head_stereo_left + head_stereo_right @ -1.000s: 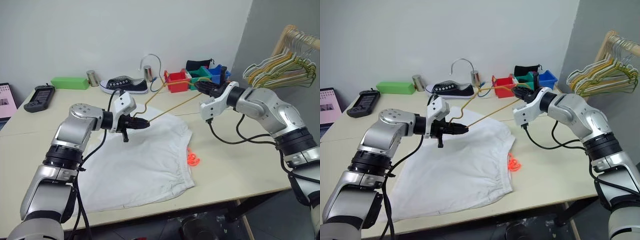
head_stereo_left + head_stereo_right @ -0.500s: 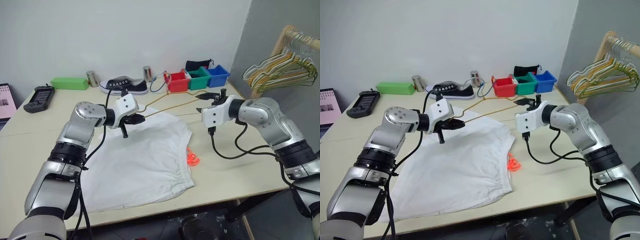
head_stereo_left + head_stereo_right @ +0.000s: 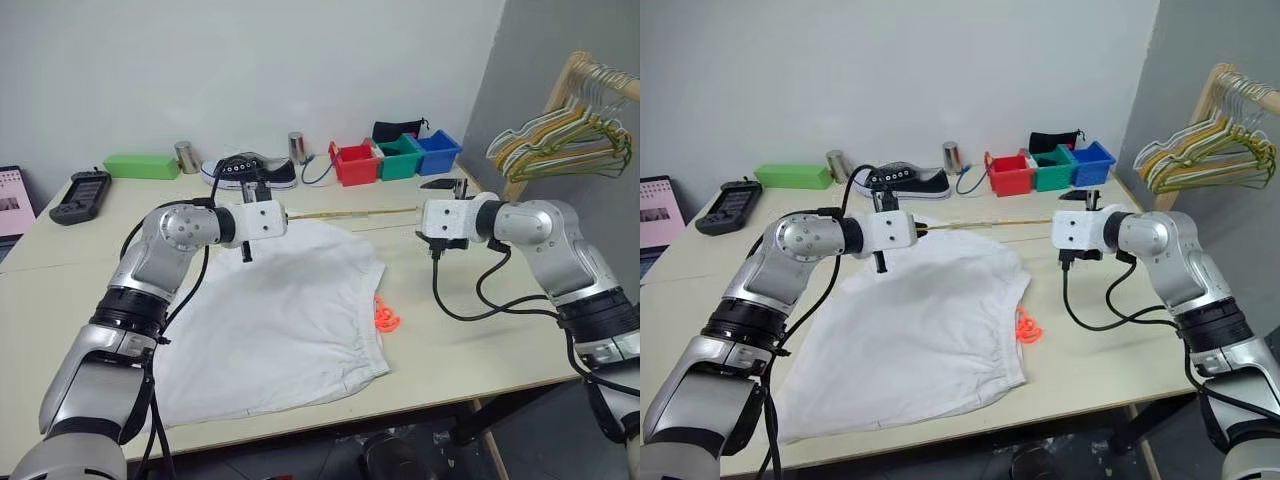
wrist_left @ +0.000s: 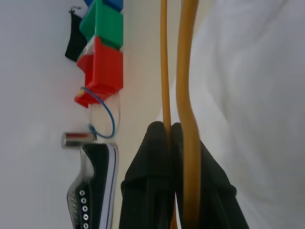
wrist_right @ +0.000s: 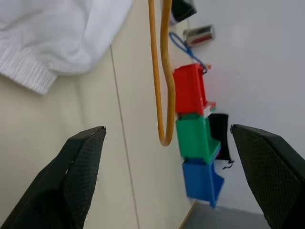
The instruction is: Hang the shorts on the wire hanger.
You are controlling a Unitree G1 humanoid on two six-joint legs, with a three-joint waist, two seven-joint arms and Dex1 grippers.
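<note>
The right end effector (image 5: pixel 162 176) has let go: a second ago it pinched the far end of the wire hanger (image 3: pixel 350 212), and now its fingers (image 5: pixel 81 176) stand spread wide with that rounded end hanging free between and ahead of them, touching neither. The right arm has dropped lower and swung out toward its own side. The left end effector (image 4: pixel 177 143) is clamped tight on the hanger's near end, one wire pinched between its two black fingers (image 4: pixel 152 171). The hanger has rolled, too: earlier it slanted up with the hook rising, and now it lies edge-on and level in the air between the two arms, above the back edge of the shorts (image 3: pixel 280 310). The shorts lie flat on the counter (image 3: pixel 470 330) as before, orange drawstring (image 3: pixel 385 316) poking out at their right side.
</note>
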